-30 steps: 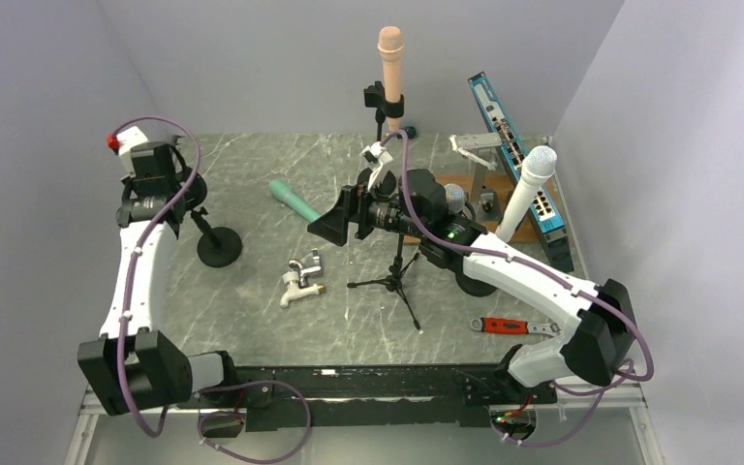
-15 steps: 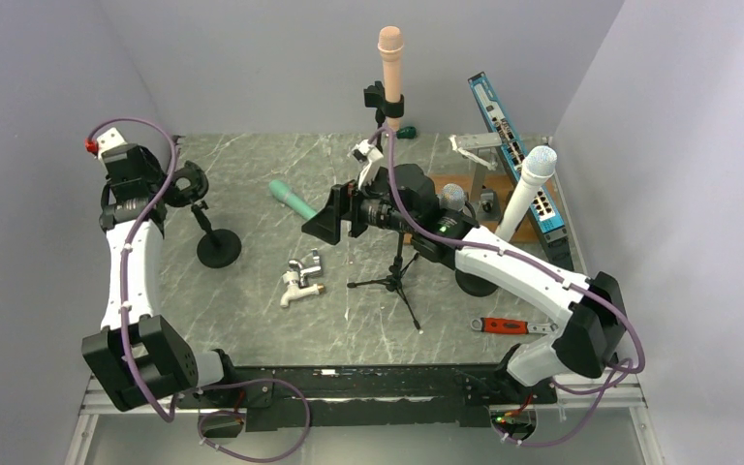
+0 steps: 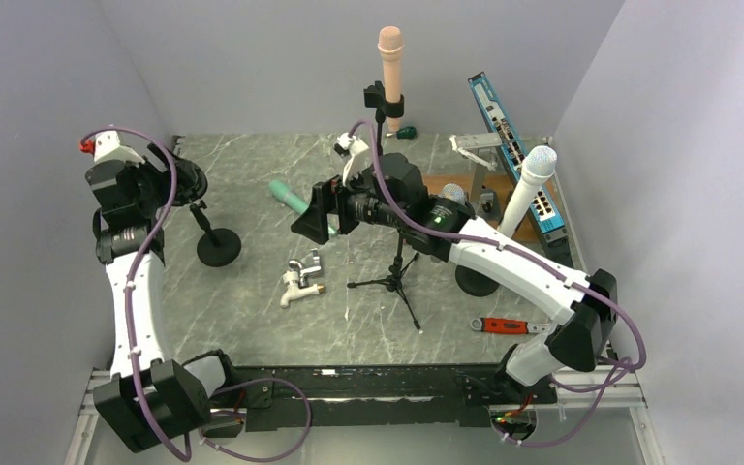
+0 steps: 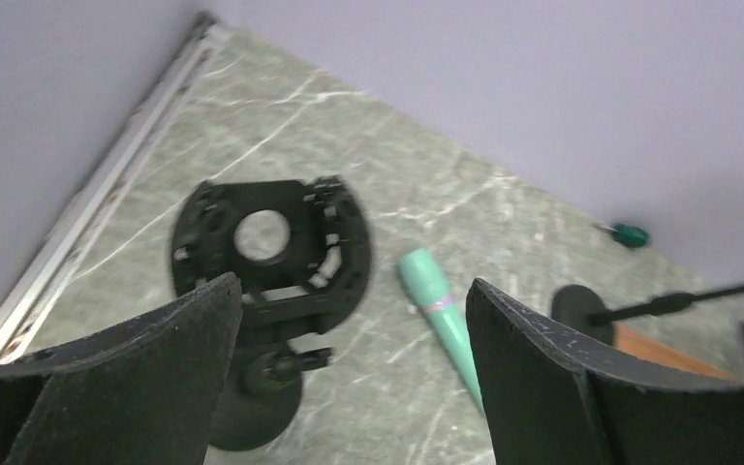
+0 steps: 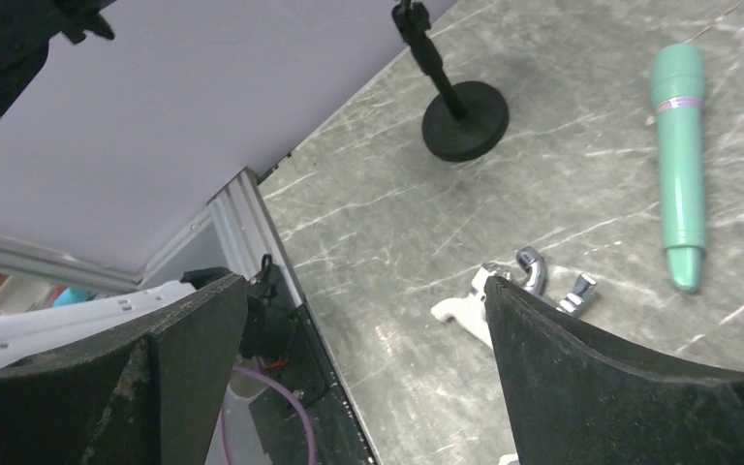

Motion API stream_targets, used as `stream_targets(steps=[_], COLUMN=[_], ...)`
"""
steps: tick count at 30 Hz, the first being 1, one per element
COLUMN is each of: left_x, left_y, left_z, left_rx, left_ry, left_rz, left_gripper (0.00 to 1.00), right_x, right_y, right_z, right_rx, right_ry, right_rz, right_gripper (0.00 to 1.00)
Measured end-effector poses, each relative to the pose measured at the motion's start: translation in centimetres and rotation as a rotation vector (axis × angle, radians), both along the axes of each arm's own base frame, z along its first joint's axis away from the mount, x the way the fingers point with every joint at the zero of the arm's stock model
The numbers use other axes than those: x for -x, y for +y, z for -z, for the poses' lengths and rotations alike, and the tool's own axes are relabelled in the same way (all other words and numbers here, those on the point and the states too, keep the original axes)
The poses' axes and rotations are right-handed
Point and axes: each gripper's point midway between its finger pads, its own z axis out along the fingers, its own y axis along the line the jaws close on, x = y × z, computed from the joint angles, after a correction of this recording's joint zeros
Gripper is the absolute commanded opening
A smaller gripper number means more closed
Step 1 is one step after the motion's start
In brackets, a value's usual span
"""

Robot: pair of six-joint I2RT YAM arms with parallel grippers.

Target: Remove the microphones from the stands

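Holding both the left gripper (image 4: 354, 286) and right gripper (image 5: 363, 281) with jaws spread and empty makes sense: your green microphone (image 3: 294, 201) lies on the table (image 3: 252, 329), near the vacant stand (image 3: 219, 248).

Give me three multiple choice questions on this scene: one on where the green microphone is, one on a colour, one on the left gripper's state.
1. Where is the green microphone? A hanging on the wall; B lying on the table; C in a box.
2. What colour is the rear microphone, upright in its stand? A peach; B black; C blue.
3. The left gripper is: A shut tight; B holding a cup; C open.

Answers: B, it lies flat on the marble top; A, its body and head are peach; C, the left wrist view shows the fingers spread with nothing held.
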Motion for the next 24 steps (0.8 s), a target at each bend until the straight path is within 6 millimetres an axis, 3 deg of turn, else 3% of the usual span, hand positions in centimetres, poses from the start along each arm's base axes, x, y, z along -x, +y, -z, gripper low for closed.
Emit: stream_targets(steps=[3, 7, 13, 20, 24], left_x=[-0.2, -0.6, 0.6, 5.2, 8.8], left_y=[-2.5, -7.3, -16.3, -26.8, -32.3], left_z=[-2.1, -4.2, -5.5, -6.1, -5.7], left_rx=[-0.009, -0.023, -0.012, 0.033, 0.056], left_ry=[-0.083, -0.176, -0.268, -0.38, -0.437], left_rz=[0.116, 0.318, 0.659, 1.076, 1.303], left_gripper=[0.87, 0.86, 0.89, 0.99, 0.99], right_x=[-0.5, -1.5, -1.9, -0.2, 1.3], right_y=[-0.5, -1.9, -7.2, -15.8, -20.0], right_z=[-1.2, -2.6, -5.0, -11.5, -13.1], right_rx=[0.023, 0.066, 0.142, 0.063, 0.008], right_ry=[-0.04, -0.097, -0.201, -0.361, -0.417], right_rz=[0.026, 0.092, 0.254, 0.463, 0.546], right_gripper=[0.95, 0.95, 0.96, 0.98, 0.99])
